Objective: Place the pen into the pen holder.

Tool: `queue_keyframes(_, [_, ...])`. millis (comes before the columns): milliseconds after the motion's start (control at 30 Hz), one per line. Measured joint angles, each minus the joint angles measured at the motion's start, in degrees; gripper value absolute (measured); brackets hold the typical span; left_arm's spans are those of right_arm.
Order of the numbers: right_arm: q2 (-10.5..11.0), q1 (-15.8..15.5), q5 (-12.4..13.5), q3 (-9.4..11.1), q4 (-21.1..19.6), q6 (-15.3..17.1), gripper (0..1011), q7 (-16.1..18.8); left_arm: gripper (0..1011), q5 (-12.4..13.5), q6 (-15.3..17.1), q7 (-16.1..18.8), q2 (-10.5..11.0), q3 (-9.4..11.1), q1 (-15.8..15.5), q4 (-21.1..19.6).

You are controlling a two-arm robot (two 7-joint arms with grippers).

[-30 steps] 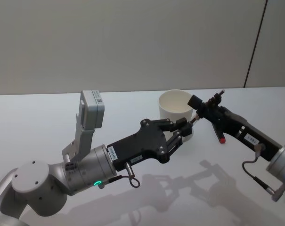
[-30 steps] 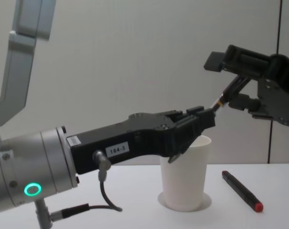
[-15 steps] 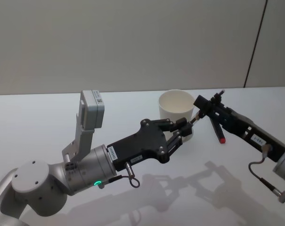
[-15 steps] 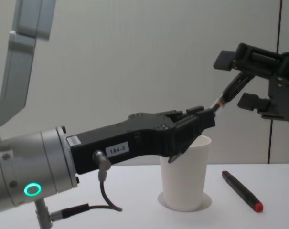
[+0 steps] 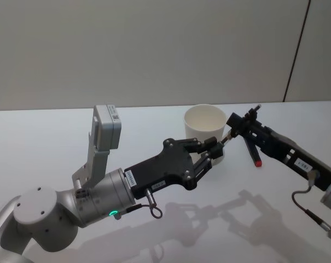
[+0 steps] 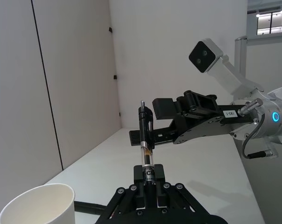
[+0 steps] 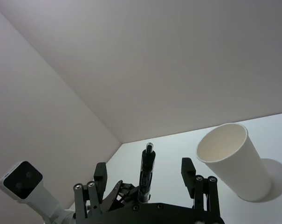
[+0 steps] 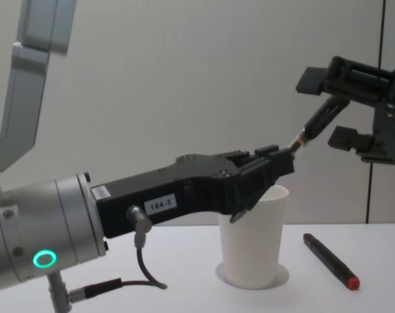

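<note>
1. At the left, the left gripper [image 5: 215,150] reaches forward over the table [image 5: 45,137]. Its fingers are clamped on the lower end of the pen [image 8: 311,127].
2. The pen is in the air, tilted up and to the right. Its low end is just above the rim of the white paper cup [image 8: 252,241], which stands upright on the table.
3. At the right, the right gripper [image 8: 328,107] is spread wide around the upper end of the pen and holds nothing. The red-tipped marker [image 8: 331,261] lies on the table, right of the cup.
4. We judge that the step in hand is to pass the pen from the left gripper to the right.
   - The right gripper should close on the pen first.
   - Then the left gripper should let go.
   - The cup looks light, so a push on its rim could tip it.
5. The views add different things.
   - The chest view gives the height of the pen above the rim.
   - The head view shows that the left gripper is at the near right side of the cup, not over its mouth.
   - The right wrist view shows a free gap on each side of the pen [image 7: 147,170].
   - The left wrist view shows the pen [image 6: 145,144] seated between the closed fingers.
</note>
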Motion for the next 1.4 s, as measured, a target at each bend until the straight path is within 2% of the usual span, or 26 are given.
queue_keyframes(467, [0.64,-0.11,0.3,-0.42,-0.24,-0.8,1002,-0.31,138,0.0,0.0,0.0,0.0,0.0,0.0,0.0])
queue_keyframes(1400, [0.21,1.22,-0.37,-1.97,0.5,-0.98,1002,-0.51,138,0.0,0.0,0.0,0.0,0.0,0.0,0.0])
